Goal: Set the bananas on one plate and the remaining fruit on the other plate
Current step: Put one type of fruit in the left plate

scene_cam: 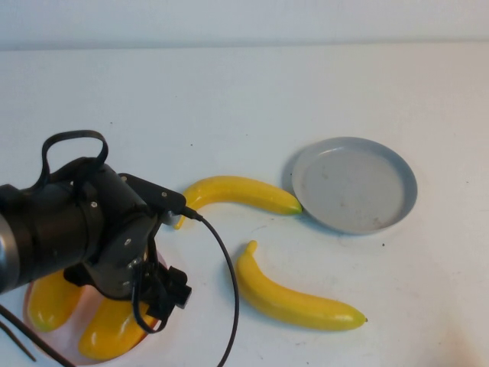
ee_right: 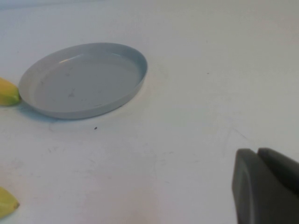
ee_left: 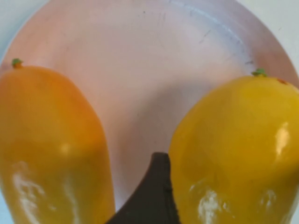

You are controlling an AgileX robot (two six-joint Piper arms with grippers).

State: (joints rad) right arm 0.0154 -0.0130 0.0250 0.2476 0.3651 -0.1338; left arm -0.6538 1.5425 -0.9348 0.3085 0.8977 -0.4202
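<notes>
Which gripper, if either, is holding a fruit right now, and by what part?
Neither. The left gripper hangs open over the pink plate, astride the right-hand mango; the right gripper is shut on nothing, near the grey plate.

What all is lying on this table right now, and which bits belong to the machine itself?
bananas: two, yellow, on the bare table mid-scene; one with its tip right at the grey plate's rim, one nearer the robot
mango-like fruits: two, orange-yellow, both lying on the pink plate, one to the left, one to the right
pink plate: one, pale pink, near left of the table, mostly hidden under the left arm
grey plate: one, grey, right of centre, nothing on it
table: one, white
left tool: black, open, hanging just over the pink plate astride the right-hand fruit, holding nothing
right tool: dark grey, shut, low over bare table, apart from the grey plate
</notes>
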